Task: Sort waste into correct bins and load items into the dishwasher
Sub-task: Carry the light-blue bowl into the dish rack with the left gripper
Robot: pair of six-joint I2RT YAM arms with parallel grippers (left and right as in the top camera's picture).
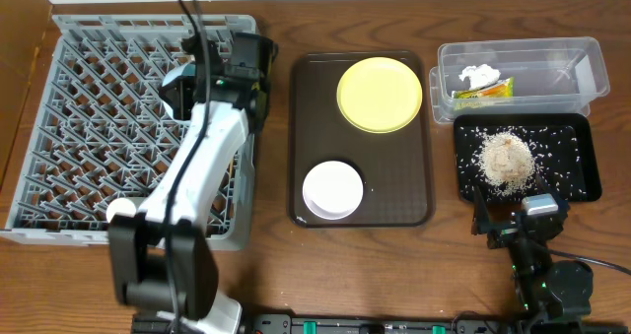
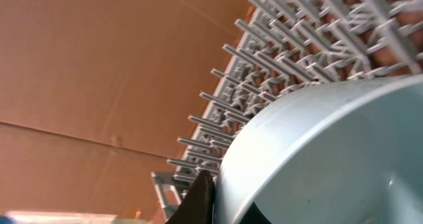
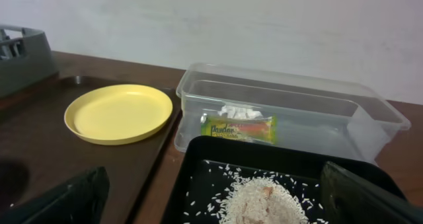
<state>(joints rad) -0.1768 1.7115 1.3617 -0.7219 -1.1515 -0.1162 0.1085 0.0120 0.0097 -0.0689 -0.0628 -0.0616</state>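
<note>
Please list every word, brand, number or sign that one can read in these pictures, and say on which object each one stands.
"Pandan": the large word seems to read so, on the green-yellow snack wrapper inside the clear tub; its last letters are uncertain.
Smaller print on the same wrapper: too blurred to read.
Yellow plate, black tray, dish rack: no text is visible.
</note>
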